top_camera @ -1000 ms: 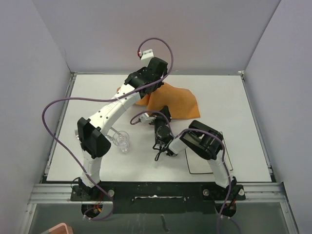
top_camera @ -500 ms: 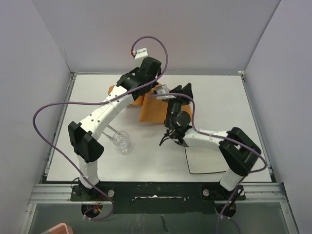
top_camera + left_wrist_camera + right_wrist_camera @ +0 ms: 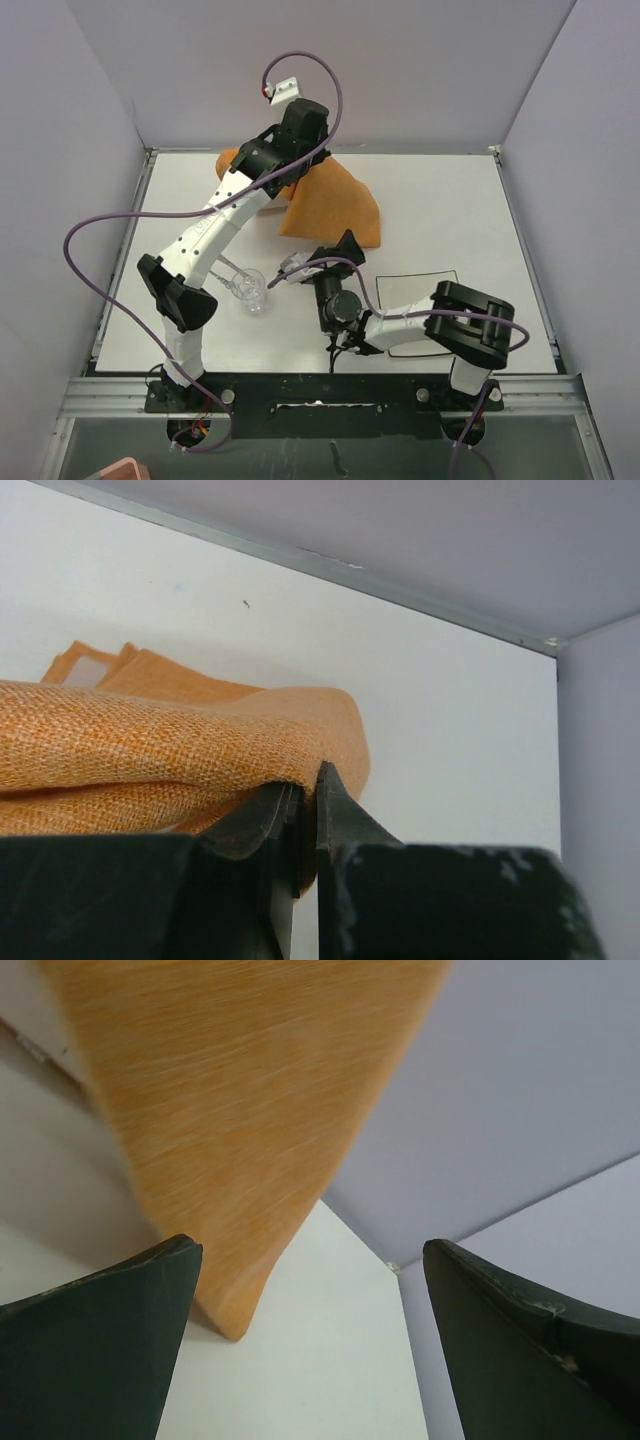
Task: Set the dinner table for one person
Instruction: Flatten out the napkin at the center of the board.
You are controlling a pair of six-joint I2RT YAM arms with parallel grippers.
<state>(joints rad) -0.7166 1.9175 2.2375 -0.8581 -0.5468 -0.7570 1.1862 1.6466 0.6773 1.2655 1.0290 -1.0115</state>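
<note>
Dinner table [image 3: 460,210]: white, metal-edged, spans the enclosure floor between grey walls.
Orange cloth [image 3: 335,205]: far-centre, partly lifted off the table, draping down to it.
Left gripper [image 3: 308,775]: clenched on the cloth's folded edge, far-centre.
Right gripper [image 3: 310,1250]: released, jaws wide, empty, near-centre, facing the cloth.
Clear glass [image 3: 250,288]: upright, near left.

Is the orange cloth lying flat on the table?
No. The orange cloth is partly lifted: the left gripper pinches its edge; the rest drapes onto the table.
</note>
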